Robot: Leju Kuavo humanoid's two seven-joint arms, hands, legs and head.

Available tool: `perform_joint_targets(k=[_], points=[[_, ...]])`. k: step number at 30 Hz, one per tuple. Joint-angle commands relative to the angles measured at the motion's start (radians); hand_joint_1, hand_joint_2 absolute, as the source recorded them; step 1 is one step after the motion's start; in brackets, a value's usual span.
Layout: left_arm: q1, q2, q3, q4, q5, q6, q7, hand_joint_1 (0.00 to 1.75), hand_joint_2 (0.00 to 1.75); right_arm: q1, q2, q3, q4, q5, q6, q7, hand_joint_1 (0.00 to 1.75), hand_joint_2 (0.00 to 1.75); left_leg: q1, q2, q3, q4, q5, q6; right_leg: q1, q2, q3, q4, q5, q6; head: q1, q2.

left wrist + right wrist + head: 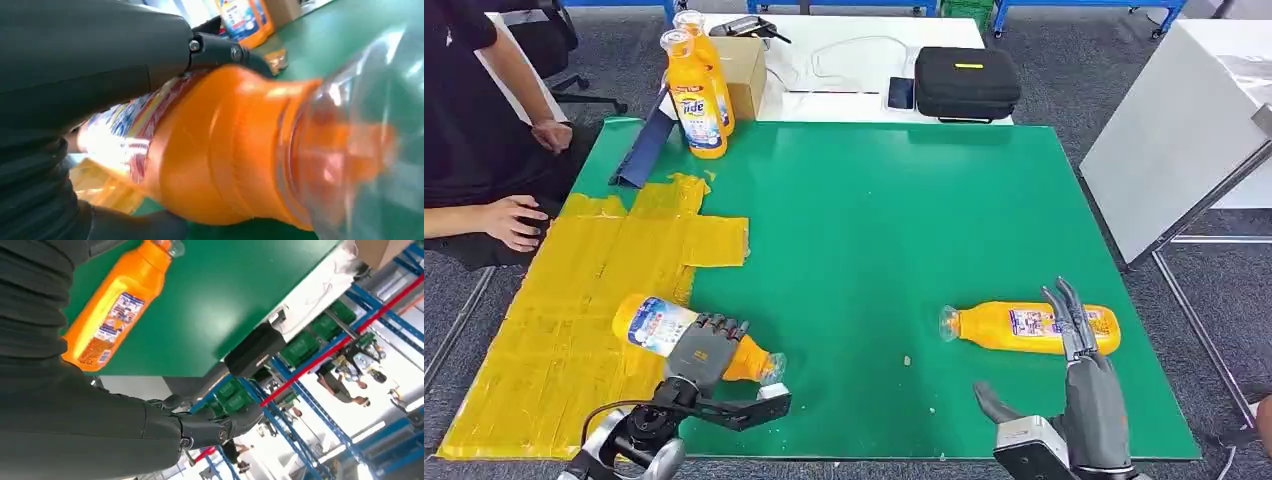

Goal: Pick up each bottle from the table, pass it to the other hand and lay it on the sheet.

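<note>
The left hand point(707, 345) is gripping an orange bottle point(659, 328) lying at the yellow sheet's point(554, 330) edge. The right hand point(1086, 385) is hovering with fingers apart, holding nothing, over a second bottle point(1014, 326) lying on the green table point(874, 220).

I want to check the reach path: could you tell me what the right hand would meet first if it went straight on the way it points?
Most likely nothing on the table: the right hand has its fingers overlapping the lying orange bottle in the head view, but it is high up and would pass over it.

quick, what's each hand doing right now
Left hand: grips the lying orange bottle at the yellow sheet's edge.
Right hand: open, fingers apart, holding nothing, beside the other lying bottle.
</note>
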Motion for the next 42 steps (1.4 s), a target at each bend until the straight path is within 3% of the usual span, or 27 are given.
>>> perform_joint_targets(k=[1, 7, 10, 11, 16, 18, 20, 21, 23, 29, 31, 35, 37, 38, 39, 40, 42], points=[[-0.007, 0.065, -0.064, 0.062, -0.001, -0.012, 0.058, 0.00, 1.75, 0.004, -0.057, -0.027, 0.074, 0.014, -0.012, -0.004, 0.00, 1.75, 0.001, 0.001, 0.004, -0.001, 0.000, -0.004, 0.001, 0.002, 0.003, -0.001, 0.001, -0.002, 0.000, 0.000], [0.021, 0.080, -0.060, 0.020, -0.001, -0.009, 0.077, 0.00, 1.75, 0.010, -0.064, -0.062, 0.074, 0.045, -0.037, -0.022, 0.00, 1.75, 0.001, 0.002, 0.005, -0.001, -0.001, -0.003, 0.001, 0.002, 0.004, -0.001, 0.000, -0.002, 0.000, 0.000], [0.033, 0.121, -0.097, -0.036, -0.001, -0.020, 0.163, 0.00, 1.75, 0.006, -0.084, -0.093, 0.088, 0.103, -0.054, -0.052, 0.00, 1.75, 0.001, 0.001, 0.005, -0.001, -0.001, -0.004, 0.000, 0.002, 0.006, -0.001, 0.000, -0.002, 0.000, 0.000], [0.041, 0.132, -0.097, -0.062, -0.001, -0.025, 0.186, 0.00, 0.00, 0.002, -0.091, -0.113, 0.100, 0.112, -0.061, -0.057, 0.00, 1.75, 0.001, 0.002, 0.004, -0.001, -0.001, -0.003, 0.001, 0.002, 0.005, -0.001, 0.000, -0.002, 0.000, 0.000], [0.099, 0.125, -0.047, -0.210, -0.001, -0.025, 0.260, 0.00, 0.00, -0.035, -0.109, -0.213, 0.165, 0.103, 0.008, -0.073, 0.00, 1.75, 0.001, 0.003, 0.004, 0.000, -0.001, -0.003, 0.001, 0.002, 0.005, -0.001, 0.000, -0.001, 0.000, 0.000], [0.144, 0.069, 0.043, -0.305, -0.001, -0.011, 0.242, 0.00, 0.00, -0.064, -0.129, -0.277, 0.205, 0.116, 0.063, -0.059, 0.00, 1.75, 0.001, 0.003, 0.002, 0.000, -0.001, -0.001, 0.001, 0.003, 0.002, -0.001, 0.001, -0.001, 0.000, 0.000], [0.185, -0.049, 0.175, -0.381, 0.018, -0.004, 0.139, 0.00, 0.00, -0.092, -0.164, -0.333, 0.254, 0.060, 0.176, -0.064, 0.00, 1.75, 0.002, 0.004, 0.002, 0.001, -0.001, -0.002, 0.002, 0.004, 0.002, -0.001, 0.001, -0.001, 0.000, 0.000], [0.170, 0.011, 0.229, -0.368, 0.123, -0.037, 0.042, 0.00, 0.00, -0.086, -0.186, -0.365, 0.301, 0.048, 0.217, -0.086, 0.00, 1.75, 0.001, 0.004, 0.002, 0.002, -0.002, -0.002, 0.001, 0.003, 0.001, 0.000, 0.001, -0.001, 0.000, 0.000], [0.171, 0.006, 0.300, -0.319, 0.124, 0.004, -0.035, 0.00, 0.00, -0.084, -0.155, -0.414, 0.336, 0.070, 0.218, -0.162, 0.00, 1.75, 0.002, 0.000, 0.001, 0.001, 0.000, -0.002, 0.001, 0.000, 0.002, -0.002, 0.001, -0.001, 0.000, 0.000], [0.175, -0.010, 0.299, -0.302, 0.112, 0.021, -0.047, 0.00, 0.00, -0.079, -0.139, -0.407, 0.316, 0.083, 0.224, -0.165, 0.00, 1.75, -0.001, 0.002, 0.001, 0.000, 0.000, -0.002, -0.001, 0.002, 0.001, -0.001, 0.002, 0.000, 0.000, 0.000], [0.176, -0.013, 0.296, -0.304, 0.109, 0.022, -0.046, 0.00, 0.00, -0.080, -0.138, -0.405, 0.313, 0.085, 0.225, -0.163, 0.00, 1.75, -0.001, 0.001, 0.002, 0.000, 0.000, -0.002, -0.001, 0.000, 0.008, -0.001, 0.001, 0.001, 0.000, 0.000], [0.184, -0.095, 0.377, -0.414, 0.476, -0.025, -0.112, 0.00, 0.00, -0.077, -0.193, -0.478, 0.347, 0.171, 0.245, -0.118, 0.00, 1.75, 0.000, 0.000, 0.001, 0.001, 0.000, -0.002, 0.000, 0.001, 0.001, 0.000, 0.001, 0.001, 0.000, 0.000], [0.221, -0.202, 0.451, -0.455, 0.880, -0.093, -0.139, 0.00, 0.00, -0.102, -0.172, -0.519, 0.376, 0.251, 0.244, -0.150, 0.00, 1.75, 0.000, 0.000, 0.001, 0.002, -0.001, -0.002, 0.000, 0.000, 0.001, 0.000, 0.001, 0.002, 0.000, 0.000], [0.247, -0.209, 0.449, -0.470, 1.031, -0.141, -0.122, 0.00, 1.75, -0.125, -0.161, -0.528, 0.396, 0.277, 0.260, -0.154, 0.00, 1.75, 0.000, 0.000, 0.000, 0.001, 0.000, -0.001, 0.000, 0.001, 0.001, -0.001, 0.001, 0.002, 0.000, 0.000], [0.285, -0.216, 0.433, -0.485, 1.134, -0.126, -0.132, 0.00, 1.75, -0.154, -0.159, -0.519, 0.427, 0.329, 0.252, -0.139, 0.00, 1.75, 0.000, 0.001, 0.001, 0.001, -0.001, -0.001, -0.001, 0.002, 0.001, -0.001, 0.002, 0.002, 0.000, 0.000], [0.312, -0.220, 0.419, -0.497, 1.187, -0.111, -0.142, 0.00, 0.00, -0.178, -0.151, -0.511, 0.447, 0.357, 0.241, -0.119, 0.00, 1.75, 0.000, 0.003, 0.002, 0.001, -0.001, -0.001, -0.001, 0.003, 0.002, -0.002, 0.002, 0.002, 0.000, 0.000], [0.349, -0.192, 0.385, -0.504, 1.318, -0.083, -0.156, 0.00, 0.00, -0.221, -0.143, -0.488, 0.480, 0.357, 0.259, -0.089, 0.00, 1.75, -0.001, 0.007, 0.003, -0.001, -0.002, -0.002, -0.001, 0.008, 0.003, -0.003, 0.003, 0.002, 0.001, 0.000]])
